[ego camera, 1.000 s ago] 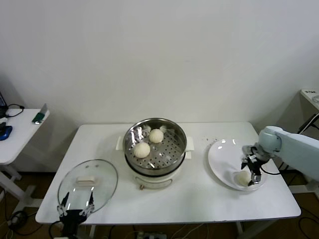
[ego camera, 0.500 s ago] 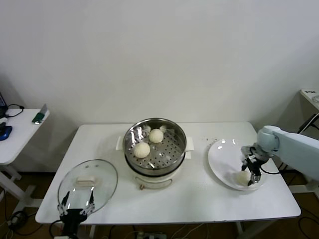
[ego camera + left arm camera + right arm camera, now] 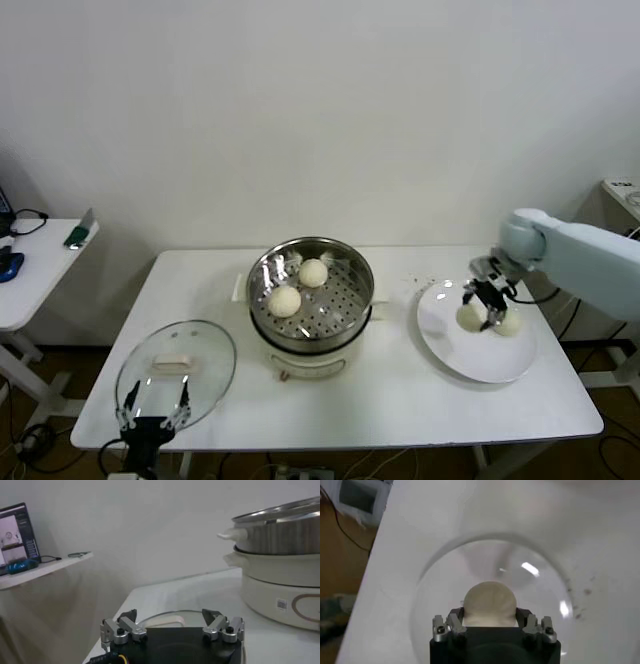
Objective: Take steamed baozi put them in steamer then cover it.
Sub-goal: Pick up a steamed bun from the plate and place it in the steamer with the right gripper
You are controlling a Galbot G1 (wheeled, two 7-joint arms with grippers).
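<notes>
— Jaws on the right gripper [image 3: 485, 303] are clamped on a bun [image 3: 489, 603]; a second ago they stood wider, low on the plate [image 3: 478, 355]. Now the bun hangs lifted at the right of the frame.

— So it's picked. Where next?

— Likely the steamer [image 3: 311, 288] at centre, two buns inside, room at its front. Bare desk [image 3: 400, 400] lies between.

— And the left gripper [image 3: 152, 414]?

— Parked at lower left, jaws apart, beside the lid [image 3: 176, 368].
</notes>
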